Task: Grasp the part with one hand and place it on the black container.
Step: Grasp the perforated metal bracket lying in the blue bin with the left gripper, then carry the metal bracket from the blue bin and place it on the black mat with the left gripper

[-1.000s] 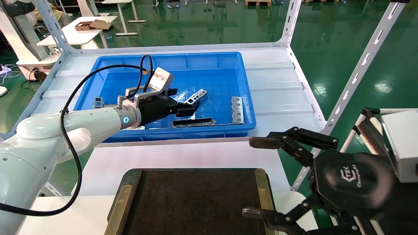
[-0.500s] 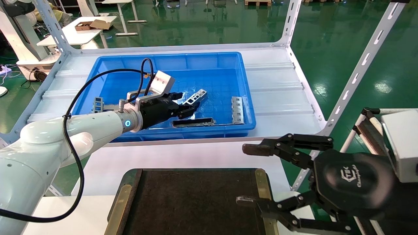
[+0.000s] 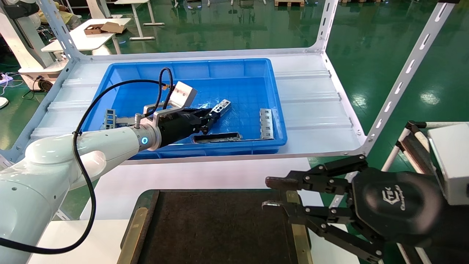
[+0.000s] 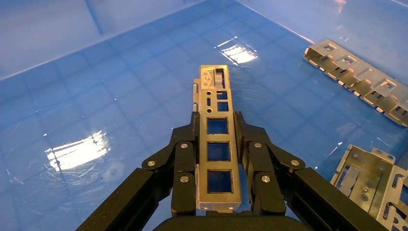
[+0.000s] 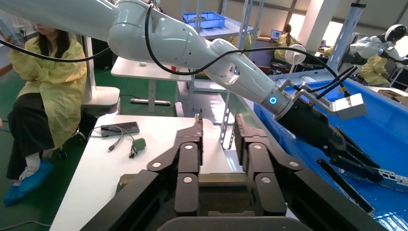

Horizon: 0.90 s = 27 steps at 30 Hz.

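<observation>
The part (image 3: 221, 107) is a slim silver bar with a row of square cutouts, low over the floor of the blue bin (image 3: 275, 96). My left gripper (image 3: 209, 117) is shut on its sides. In the left wrist view the part (image 4: 217, 144) runs between the black fingers (image 4: 246, 144) of that gripper (image 4: 217, 121), its far end sticking out past the tips. The black container (image 3: 205, 227) lies at the near edge, with brass strips along both sides. My right gripper (image 3: 271, 193) hovers over the container's right strip, open with a narrow gap and nothing between its fingers (image 5: 191, 144).
In the bin lie a long dark-centred frame strip (image 3: 217, 137), a grey slotted plate (image 3: 266, 123) on the right and another small piece (image 3: 110, 114) on the left. Slotted plates (image 4: 358, 79) sit close to the held bar. Shelf uprights (image 3: 403, 79) stand to the right.
My left gripper's fingers have shut on the part, which now sits slightly tilted. My right gripper has stayed over the container's edge and its fingers have drawn much closer together.
</observation>
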Tool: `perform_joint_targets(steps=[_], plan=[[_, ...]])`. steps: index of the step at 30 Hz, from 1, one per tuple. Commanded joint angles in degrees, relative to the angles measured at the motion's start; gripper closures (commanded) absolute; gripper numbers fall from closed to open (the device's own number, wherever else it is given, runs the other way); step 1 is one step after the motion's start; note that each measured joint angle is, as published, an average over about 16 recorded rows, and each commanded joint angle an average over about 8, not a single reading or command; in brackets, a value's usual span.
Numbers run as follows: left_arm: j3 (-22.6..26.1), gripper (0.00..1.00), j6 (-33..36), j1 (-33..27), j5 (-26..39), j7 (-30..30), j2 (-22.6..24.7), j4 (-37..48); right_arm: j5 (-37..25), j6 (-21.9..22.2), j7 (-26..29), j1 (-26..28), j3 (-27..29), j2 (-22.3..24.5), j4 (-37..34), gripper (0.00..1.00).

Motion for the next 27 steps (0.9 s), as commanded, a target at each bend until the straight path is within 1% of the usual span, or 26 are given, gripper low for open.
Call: perform_joint_targets(steps=[1, 9, 21, 24, 27], plan=[[0.3, 1.00, -0.1, 0.1, -0.2, -0.1, 0.0, -0.1, 0.0, 0.0, 0.0, 0.0, 0.0, 0.0, 0.0, 1.00], [0.8, 1.00, -0.6, -0.5, -1.7, -0.5, -0.1, -0.4, 0.0, 0.0, 0.0, 0.0, 0.0, 0.0, 0.0, 1.00], [-0.7, 1.00, -1.6, -4.2, -6.0, 0.7, -0.7, -0.5, 0.1, 0.0, 0.0, 0.0, -0.1, 0.0, 0.0, 1.00], [-1.2, 1.00, 0.8, -4.8, -7.0, 0.9, -1.3, -0.8, 0.1, 0.0, 0.0, 0.0, -0.1, 0.0, 0.0, 1.00], [-1.9, 1.00, 6.5, -4.8, -8.5, 1.3, -2.6, -1.5, 0.1, 0.0, -0.1, 0.0, -0.1, 0.0, 0.0, 1.00]])
